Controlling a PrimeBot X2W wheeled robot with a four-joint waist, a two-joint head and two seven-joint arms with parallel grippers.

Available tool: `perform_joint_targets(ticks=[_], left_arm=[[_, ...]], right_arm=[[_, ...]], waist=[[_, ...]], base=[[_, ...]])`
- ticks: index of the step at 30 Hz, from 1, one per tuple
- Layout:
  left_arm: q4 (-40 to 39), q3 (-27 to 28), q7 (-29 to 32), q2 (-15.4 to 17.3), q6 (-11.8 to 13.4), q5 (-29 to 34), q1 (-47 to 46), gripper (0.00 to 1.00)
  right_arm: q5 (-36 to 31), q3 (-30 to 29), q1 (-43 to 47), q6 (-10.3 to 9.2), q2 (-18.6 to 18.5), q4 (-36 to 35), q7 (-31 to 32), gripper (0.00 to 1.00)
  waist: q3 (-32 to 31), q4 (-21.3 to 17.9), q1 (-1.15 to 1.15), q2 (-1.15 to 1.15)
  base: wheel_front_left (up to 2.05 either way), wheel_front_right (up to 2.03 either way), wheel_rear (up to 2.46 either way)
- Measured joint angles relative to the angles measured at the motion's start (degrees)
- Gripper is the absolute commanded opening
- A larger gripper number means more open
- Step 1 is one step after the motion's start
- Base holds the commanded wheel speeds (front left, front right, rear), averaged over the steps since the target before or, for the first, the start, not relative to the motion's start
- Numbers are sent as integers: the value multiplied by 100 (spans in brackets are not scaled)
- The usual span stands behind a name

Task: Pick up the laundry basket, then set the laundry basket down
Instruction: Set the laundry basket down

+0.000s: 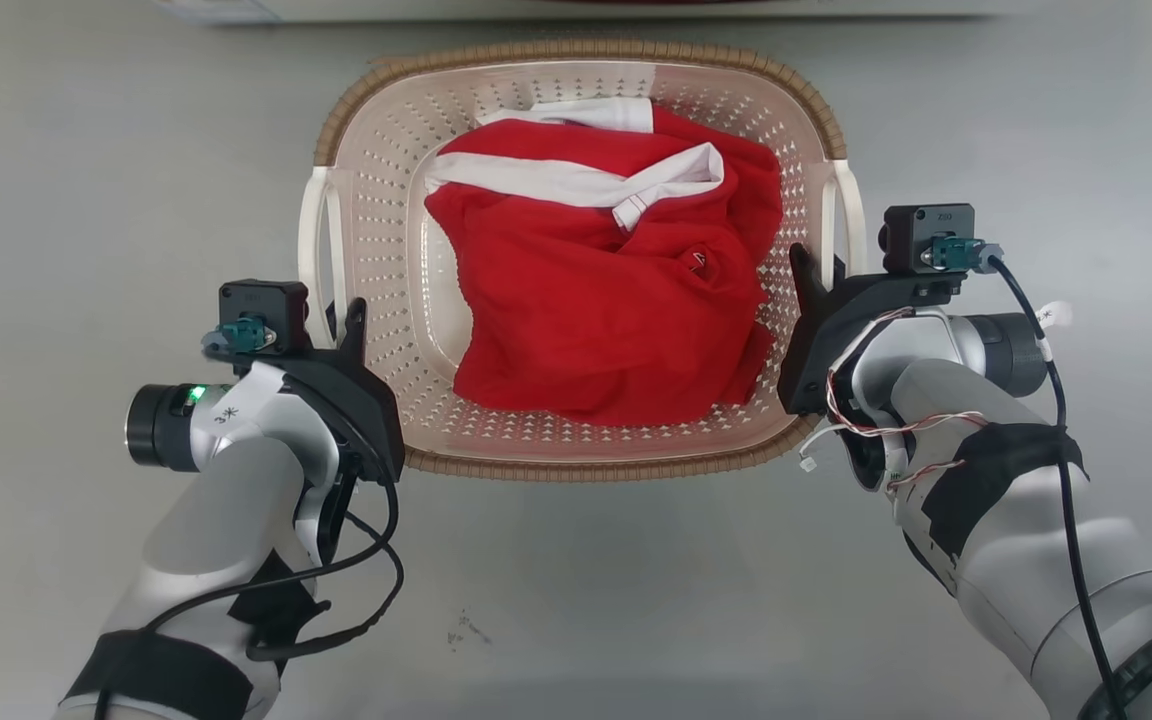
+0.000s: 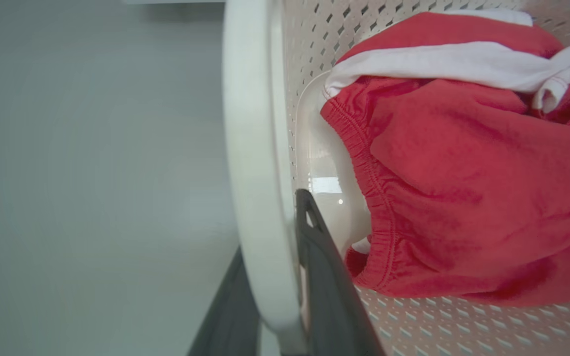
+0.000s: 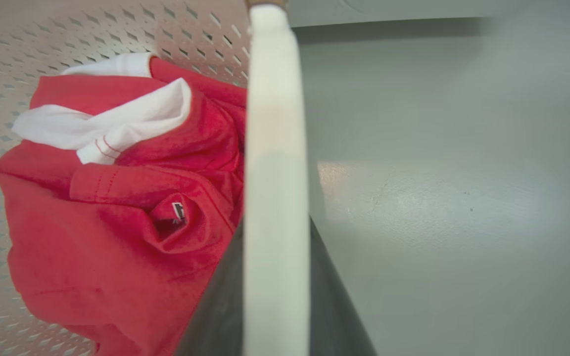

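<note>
The laundry basket [image 1: 376,150] is cream with perforated walls and a brown braided rim, and it sits between my two arms over a grey floor. A red garment with white trim [image 1: 596,300] fills it. My left gripper [image 1: 341,318] is at the basket's left white handle [image 1: 312,240]. In the left wrist view this handle [image 2: 253,148] runs between my two dark fingers [image 2: 319,257], which hug it closely. My right gripper [image 1: 812,268] is at the right handle [image 1: 848,215]. The right wrist view shows that handle [image 3: 275,148] held tight between the fingers [image 3: 218,306].
A white appliance's lower edge [image 1: 576,8] runs along the top of the head view, just behind the basket. Grey floor [image 1: 86,150] lies open to the left, right and in front, with a small dark scuff [image 1: 461,630] near me.
</note>
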Motion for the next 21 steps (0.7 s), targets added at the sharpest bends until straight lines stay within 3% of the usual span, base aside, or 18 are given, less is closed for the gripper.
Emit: perform_joint_targets(ticks=[21], left_arm=[[151, -1, -324, -23, -1, 151, -438, 0]], right_arm=[[-69, 11, -385, 94, 13, 219, -291, 0]], waist=[[580, 72, -1, -1]], base=[[0, 0, 0]])
